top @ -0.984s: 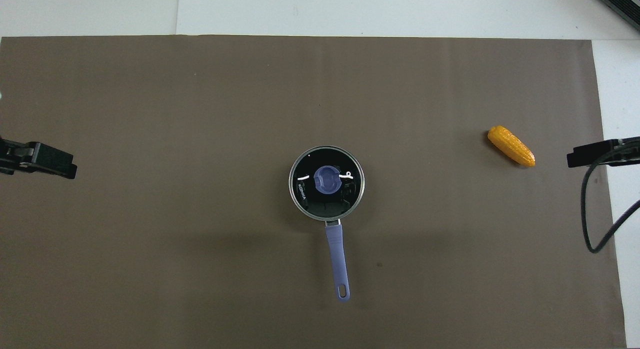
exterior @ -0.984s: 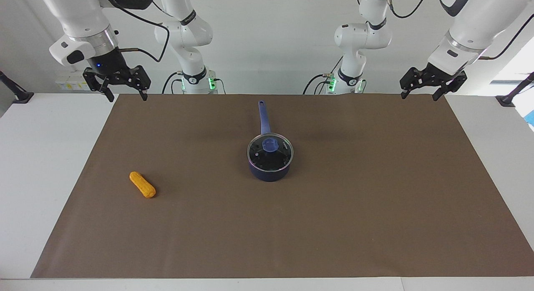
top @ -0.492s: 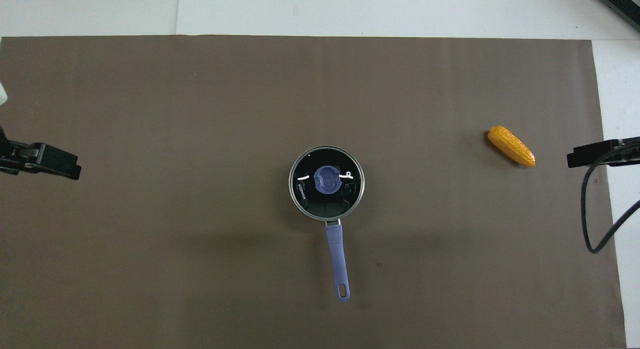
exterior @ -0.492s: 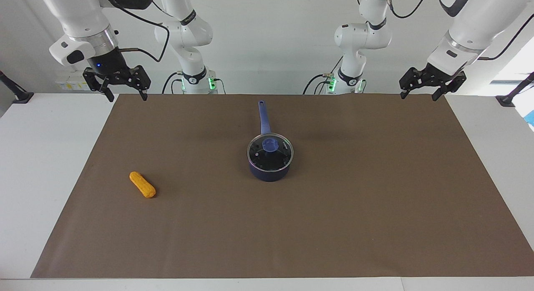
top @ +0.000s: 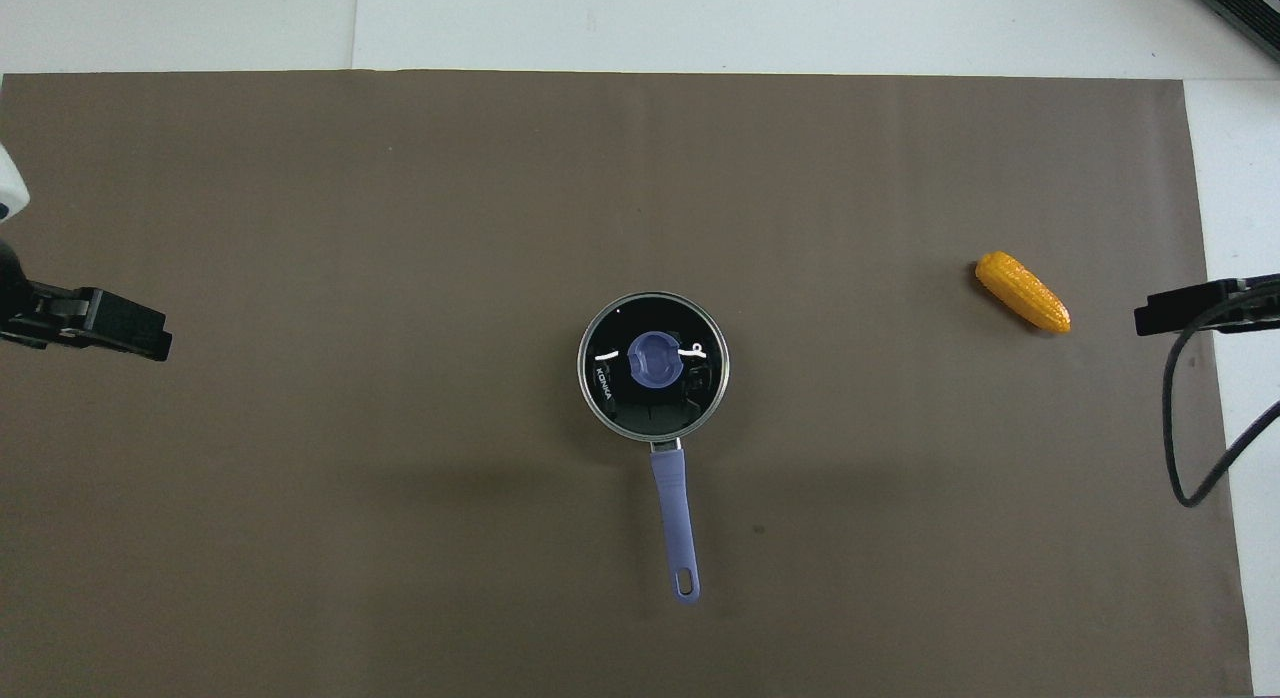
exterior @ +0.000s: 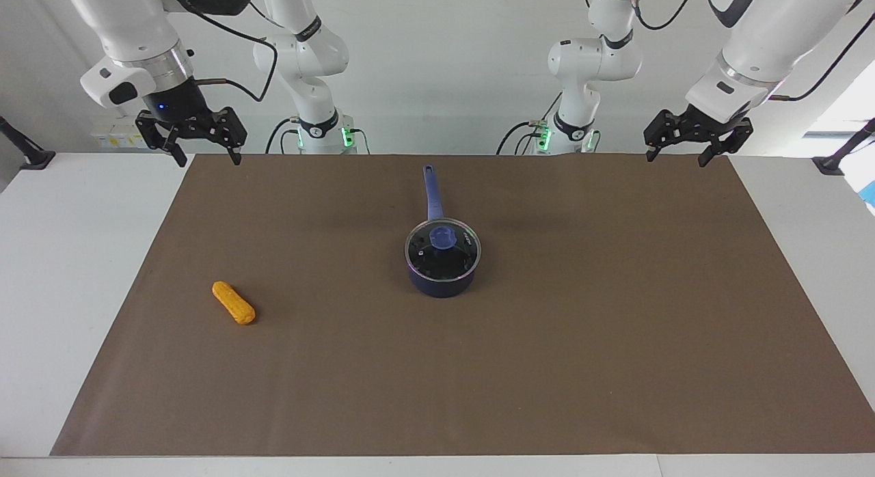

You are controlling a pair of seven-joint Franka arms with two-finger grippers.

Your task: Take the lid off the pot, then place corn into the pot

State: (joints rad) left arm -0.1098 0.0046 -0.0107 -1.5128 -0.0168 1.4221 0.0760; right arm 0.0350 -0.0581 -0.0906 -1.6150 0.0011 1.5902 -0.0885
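Observation:
The navy pot (exterior: pixel 441 284) stands mid-mat, its long handle (top: pixel 675 518) pointing toward the robots. The glass lid (exterior: pixel 454 260) with its blue knob (exterior: pixel 443 238) sits on the pot; it also shows in the overhead view (top: pixel 693 398). The corn (exterior: pixel 233 303) lies on the mat toward the right arm's end, also in the overhead view (top: pixel 1022 292). My right gripper (exterior: pixel 209 160) hangs open and empty over the mat's edge at its own end. My left gripper (exterior: pixel 675 159) hangs open and empty over the mat's edge at its own end.
A brown mat (exterior: pixel 615 340) covers most of the white table (exterior: pixel 61 272). A black cable (top: pixel 1185 428) loops down from the right arm at the table's end. A dark object (top: pixel 1240 3) sits at the table's farthest corner on the right arm's end.
My left gripper has moved a little toward the middle of the table. The right arm, pot, lid and corn have not moved.

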